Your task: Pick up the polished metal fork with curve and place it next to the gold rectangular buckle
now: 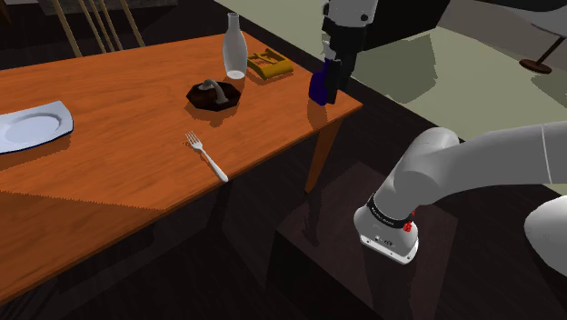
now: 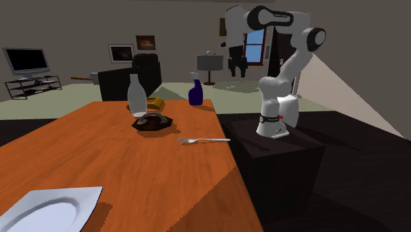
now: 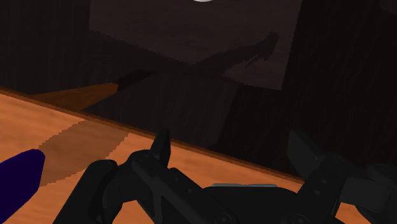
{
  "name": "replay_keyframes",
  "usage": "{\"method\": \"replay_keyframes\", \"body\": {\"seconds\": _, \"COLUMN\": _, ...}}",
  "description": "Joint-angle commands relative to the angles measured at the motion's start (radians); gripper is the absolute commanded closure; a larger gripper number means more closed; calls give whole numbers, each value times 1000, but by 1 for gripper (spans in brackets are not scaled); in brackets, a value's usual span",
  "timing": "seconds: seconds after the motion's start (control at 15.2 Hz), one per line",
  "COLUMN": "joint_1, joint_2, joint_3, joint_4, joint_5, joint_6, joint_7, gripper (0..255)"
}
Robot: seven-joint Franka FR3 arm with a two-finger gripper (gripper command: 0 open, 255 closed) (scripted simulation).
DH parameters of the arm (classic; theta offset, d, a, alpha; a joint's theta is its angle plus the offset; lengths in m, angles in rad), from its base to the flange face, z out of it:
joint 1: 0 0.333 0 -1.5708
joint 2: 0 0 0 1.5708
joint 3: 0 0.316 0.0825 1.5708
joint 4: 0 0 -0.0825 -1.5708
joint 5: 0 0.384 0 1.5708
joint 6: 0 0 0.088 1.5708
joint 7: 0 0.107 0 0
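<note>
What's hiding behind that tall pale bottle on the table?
In the second exterior view, a gold buckle lies on the table behind the bottle, which covers part of it.

The arm [image 2: 293, 66] rises from its base, bends over at the top joint and reaches forward. The wrist carries the all-black gripper [image 1: 333, 89] pointing downward, held high. In the wrist view its two fingers [image 3: 163, 145] stand well apart, with nothing clasped between them.
</note>
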Motion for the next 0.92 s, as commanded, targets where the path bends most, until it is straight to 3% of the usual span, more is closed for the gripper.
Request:
{"method": "replay_keyframes", "body": {"seconds": 0.0, "joint_1": 0, "joint_2": 0, "joint_3": 0, "joint_4": 0, "joint_5": 0, "joint_6": 0, "joint_7": 0, "gripper": 0}}
{"method": "replay_keyframes", "body": {"seconds": 0.46, "joint_1": 11, "joint_2": 142, "joint_3": 127, "joint_4": -26, "joint_5": 78, "joint_6": 225, "joint_7": 158, "gripper": 0}}
{"method": "replay_keyframes", "body": {"seconds": 0.86, "joint_1": 7, "joint_2": 316, "joint_3": 232, "joint_4": 11, "joint_5": 100, "joint_6": 413, "joint_7": 295, "gripper": 0}}
